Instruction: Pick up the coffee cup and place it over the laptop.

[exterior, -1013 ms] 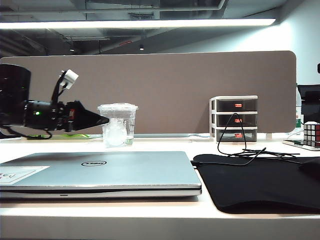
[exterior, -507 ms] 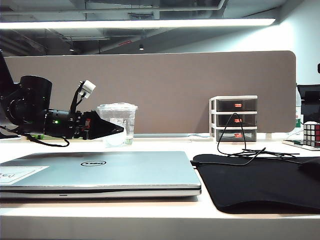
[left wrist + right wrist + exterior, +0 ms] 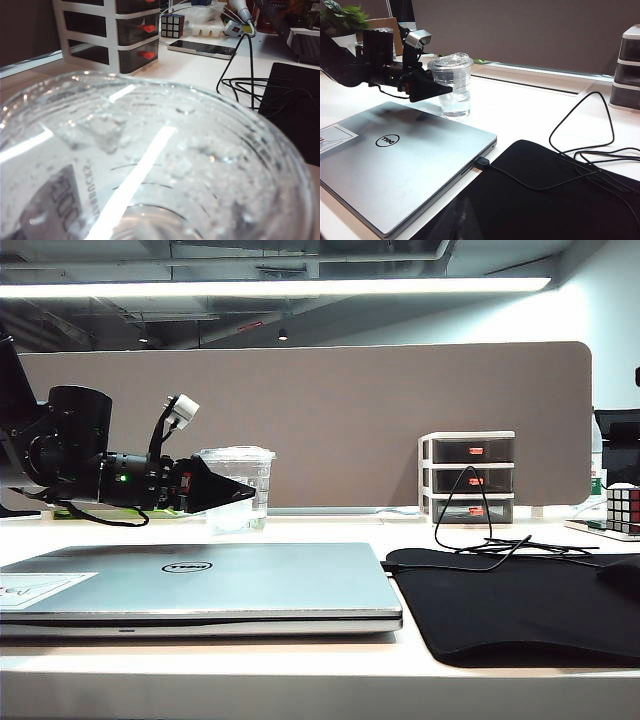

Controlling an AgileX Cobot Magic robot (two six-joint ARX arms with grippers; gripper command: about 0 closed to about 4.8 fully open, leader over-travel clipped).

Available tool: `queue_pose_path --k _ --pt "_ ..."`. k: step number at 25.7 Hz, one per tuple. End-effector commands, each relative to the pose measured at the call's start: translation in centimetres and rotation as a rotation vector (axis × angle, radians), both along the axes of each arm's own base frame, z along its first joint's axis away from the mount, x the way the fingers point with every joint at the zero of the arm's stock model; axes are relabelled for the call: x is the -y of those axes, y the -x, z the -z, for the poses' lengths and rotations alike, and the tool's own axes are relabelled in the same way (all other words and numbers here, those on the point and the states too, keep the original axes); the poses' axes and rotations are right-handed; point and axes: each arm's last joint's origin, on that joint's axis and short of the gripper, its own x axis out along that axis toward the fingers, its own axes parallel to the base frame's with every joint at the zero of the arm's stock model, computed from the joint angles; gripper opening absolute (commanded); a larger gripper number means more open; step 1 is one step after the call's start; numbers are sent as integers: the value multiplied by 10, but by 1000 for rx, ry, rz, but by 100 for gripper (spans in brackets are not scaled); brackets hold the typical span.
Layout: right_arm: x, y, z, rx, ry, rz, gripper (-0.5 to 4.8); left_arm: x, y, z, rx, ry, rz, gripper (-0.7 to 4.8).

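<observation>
So we're at the grab step: the left gripper sits level at the coffee cup, jaws wide open around its lower half, nothing squeezed yet. Cup stands on the counter just behind the laptop. Next it needs a gentle close, then a lift. Right gripper's jaws are shut on nothing
</observation>
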Motion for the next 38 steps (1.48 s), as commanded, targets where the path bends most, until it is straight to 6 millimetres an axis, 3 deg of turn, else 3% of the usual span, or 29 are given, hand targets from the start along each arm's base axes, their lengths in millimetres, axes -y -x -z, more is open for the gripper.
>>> queue_pose_path --k 1,5,6,11,13,21,26,29,38 --pt "0 0 0 8 -3 0 -6 -1 -1 -3 19 -1 -10 297" --pt "0 0 0 7 -4 0 -6 -1 -1 -3 35 -9 -8 119" --pt "0 0 0 7 -4 -1 -6 -1 -1 -3 35 -9 -7 113" --pt "0 0 0 7 -4 -1 -6 -2 -1 -4 47 -6 3 126" --pt "0 0 0 7 -4 0 -6 -1 1 -9 79 5 47 188" --pt "0 0 0 7 -4 -1 -6 -2 8 -40 135 14 51 192" --pt "0 0 0 7 -4 -1 -6 -3 20 -49 129 19 53 192" --pt "0 0 0 8 -4 -1 -6 -3 32 -51 121 25 106 192" --pt "0 0 0 7 -4 -6 -6 -9 103 -37 110 14 99 242"
